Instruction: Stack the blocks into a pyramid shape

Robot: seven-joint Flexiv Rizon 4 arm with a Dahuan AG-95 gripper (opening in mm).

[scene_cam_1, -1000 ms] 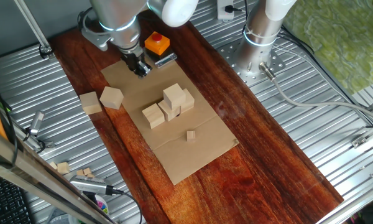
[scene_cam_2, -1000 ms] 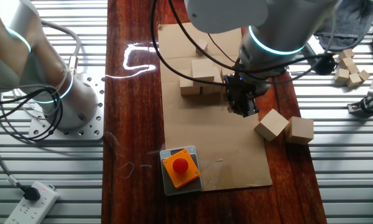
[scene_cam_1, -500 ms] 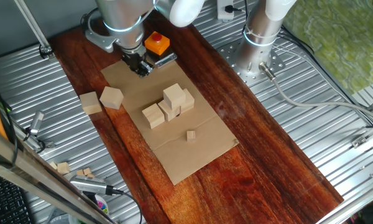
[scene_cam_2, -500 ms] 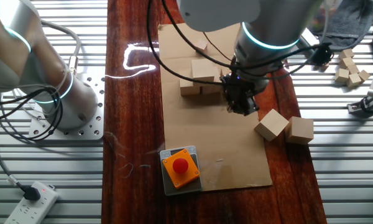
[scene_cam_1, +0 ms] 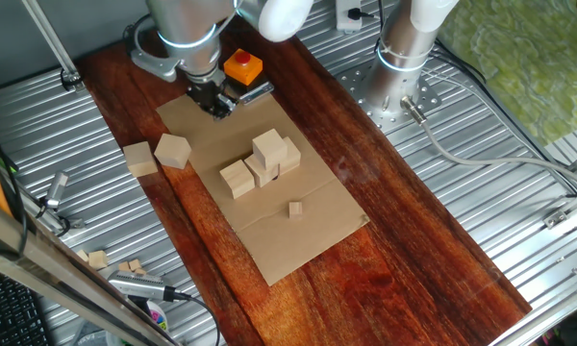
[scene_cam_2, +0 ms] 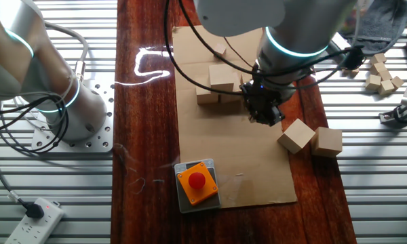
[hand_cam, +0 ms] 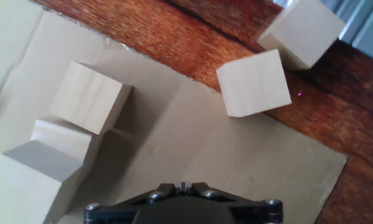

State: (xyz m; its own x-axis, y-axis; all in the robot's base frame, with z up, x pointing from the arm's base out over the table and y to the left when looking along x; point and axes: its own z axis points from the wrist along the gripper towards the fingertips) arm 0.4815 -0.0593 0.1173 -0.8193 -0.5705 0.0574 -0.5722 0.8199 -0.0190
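Several pale wooden blocks form a cluster [scene_cam_1: 262,163] on the cardboard, one block [scene_cam_1: 267,145] resting on top of the others; the cluster [scene_cam_2: 219,85] also shows in the other fixed view. Two loose blocks lie apart at the board's edge: one [scene_cam_1: 173,151] [scene_cam_2: 297,135] [hand_cam: 253,83] tilted on the cardboard corner, the other [scene_cam_1: 140,159] [scene_cam_2: 327,141] [hand_cam: 301,31] on the wood. My gripper [scene_cam_1: 214,104] [scene_cam_2: 263,115] [hand_cam: 182,185] hovers over bare cardboard between cluster and loose blocks, shut, holding nothing.
A cardboard sheet [scene_cam_1: 303,235] covers the dark wooden board. An orange box with a button [scene_cam_1: 242,66] [scene_cam_2: 197,181] sits near the gripper. A tiny wooden cube [scene_cam_1: 295,209] lies on the cardboard. A second arm's base [scene_cam_1: 396,72] stands at the back; small cubes [scene_cam_2: 381,74] lie on the metal table.
The gripper has only turned slightly, staying in the same place. None of the blocks has moved.
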